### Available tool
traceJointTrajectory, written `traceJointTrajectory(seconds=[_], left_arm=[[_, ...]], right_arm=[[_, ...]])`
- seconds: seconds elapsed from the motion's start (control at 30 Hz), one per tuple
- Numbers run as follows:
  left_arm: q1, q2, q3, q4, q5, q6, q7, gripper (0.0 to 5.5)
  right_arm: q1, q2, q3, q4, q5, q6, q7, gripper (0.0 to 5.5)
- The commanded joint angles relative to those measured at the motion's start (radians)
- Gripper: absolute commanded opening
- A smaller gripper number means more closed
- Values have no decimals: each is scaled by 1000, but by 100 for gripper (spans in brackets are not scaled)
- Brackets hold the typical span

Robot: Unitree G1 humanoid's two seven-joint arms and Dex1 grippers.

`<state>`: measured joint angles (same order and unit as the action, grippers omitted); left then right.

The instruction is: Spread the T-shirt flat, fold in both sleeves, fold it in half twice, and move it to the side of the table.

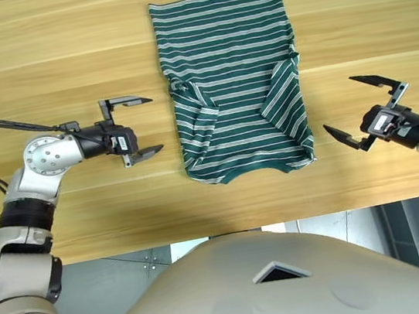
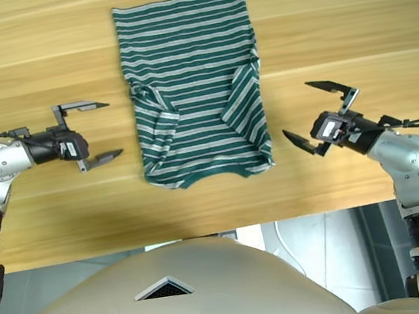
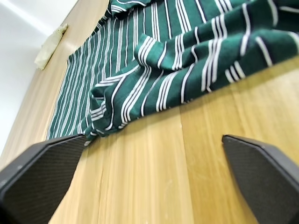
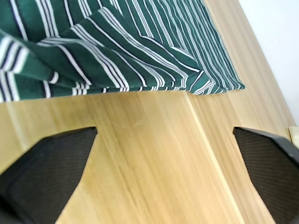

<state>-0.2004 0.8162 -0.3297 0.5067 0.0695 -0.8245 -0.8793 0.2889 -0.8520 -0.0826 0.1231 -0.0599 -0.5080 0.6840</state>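
Lying in the middle of the wood table (image 1: pixel 30 49), the green striped T-shirt (image 1: pixel 232 68) has both sleeves folded in, neck end nearest the robot. L gripper (image 1: pixel 156 124) sits just beside the shirt's left edge, not touching, fingers spread wide w/ nothing between them. R gripper (image 1: pixel 338 104) sits near the shirt's right bottom corner, also apart from it, fingers spread wide & holding nothing. Bare wood shows on both sides of the shirt & btwn the shirt and the table's near edge. A small pale thing (image 3: pixel 50 39) lies by a table edge; can't tell what it is.
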Motion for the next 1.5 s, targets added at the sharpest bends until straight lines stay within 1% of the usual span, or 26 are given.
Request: traceJointTrajectory(seconds=[0.03, 0.13, 0.33, 0.5, 0.73, 0.8, 0.97, 1.03, 1.1, 1.23, 1.47, 1.5], left_arm=[[95, 56, -25, -40, 33, 17, -54, 540], [166, 65, -59, -128, -7, 30, -98, 540], [215, 37, -105, -190, -36, 54, -130, 540], [186, -8, -132, -157, 19, 49, -109, 540], [130, -66, -158, -86, 135, 30, -36, 540], [128, -67, -166, -79, 142, 19, -34, 511], [126, -59, -189, -67, 146, -7, -33, 423], [136, -42, -202, -79, 130, -13, -59, 390], [145, -27, -212, -86, 121, -15, -76, 339], [141, -14, -229, -72, 136, -26, -72, 263], [141, -9, -245, -73, 138, -33, -75, 258], [141, -9, -246, -73, 138, -34, -76, 258]], right_arm=[[55, -38, 39, -17, -38, -15, 53, 538], [100, -52, 97, -41, -86, -44, 79, 538], [162, -99, 116, -97, -70, -103, 95, 538], [143, -90, 149, -84, -97, -99, 88, 538], [93, -72, 204, -63, -135, -75, 81, 538], [82, -67, 222, -56, -149, -64, 78, 540], [71, -71, 253, -64, -157, -57, 82, 440], [71, -74, 260, -67, -156, -57, 82, 405], [69, -77, 265, -69, -155, -56, 82, 353], [71, -82, 269, -71, -152, -60, 79, 274], [67, -85, 273, -66, -151, -54, 75, 158], [65, -85, 275, -64, -151, -53, 75, 133]])
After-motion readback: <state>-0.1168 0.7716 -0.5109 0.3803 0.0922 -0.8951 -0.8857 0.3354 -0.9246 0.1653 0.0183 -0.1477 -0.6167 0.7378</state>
